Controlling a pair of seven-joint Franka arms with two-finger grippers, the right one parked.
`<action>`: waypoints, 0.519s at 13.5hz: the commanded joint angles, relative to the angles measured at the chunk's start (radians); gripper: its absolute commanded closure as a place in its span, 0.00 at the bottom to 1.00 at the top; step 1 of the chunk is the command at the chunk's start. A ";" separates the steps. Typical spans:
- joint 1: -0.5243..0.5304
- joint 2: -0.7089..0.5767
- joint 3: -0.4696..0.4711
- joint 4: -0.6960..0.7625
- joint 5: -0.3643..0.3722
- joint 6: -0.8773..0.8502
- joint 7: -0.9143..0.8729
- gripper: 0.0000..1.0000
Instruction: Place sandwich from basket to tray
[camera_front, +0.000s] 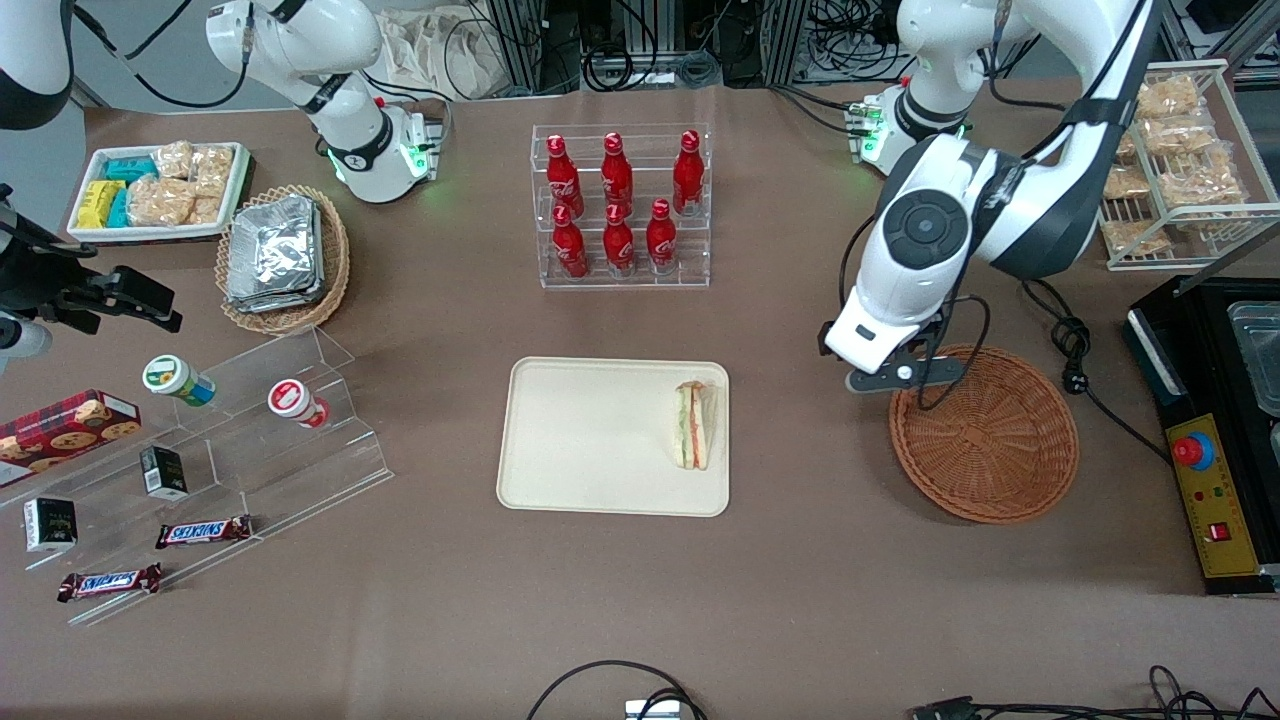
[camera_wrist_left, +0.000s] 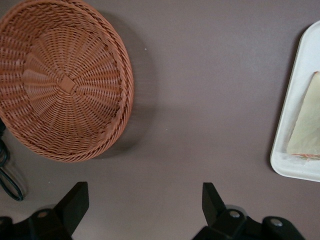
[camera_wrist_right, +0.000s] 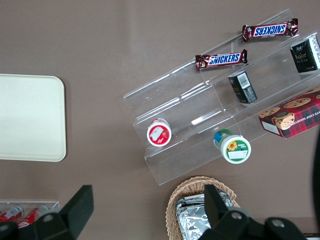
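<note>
Sandwich flat on tray, apart from wide-open, empty tool near basket.

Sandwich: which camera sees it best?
The front view: the whole sandwich lies on the tray. The left wrist view catches only part; the right wrist view shows none. The open gripper hovers between tray and basket.

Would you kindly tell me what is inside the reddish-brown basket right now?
Nothing: the basket shows only bare weave. The sandwich lies on the tray. The open end effector hovers above the table between them.
</note>
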 joint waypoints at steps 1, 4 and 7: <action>0.015 -0.067 -0.013 -0.012 -0.021 -0.031 0.047 0.00; -0.035 -0.151 0.086 0.029 -0.108 -0.077 0.273 0.00; -0.239 -0.177 0.438 0.041 -0.144 -0.105 0.486 0.00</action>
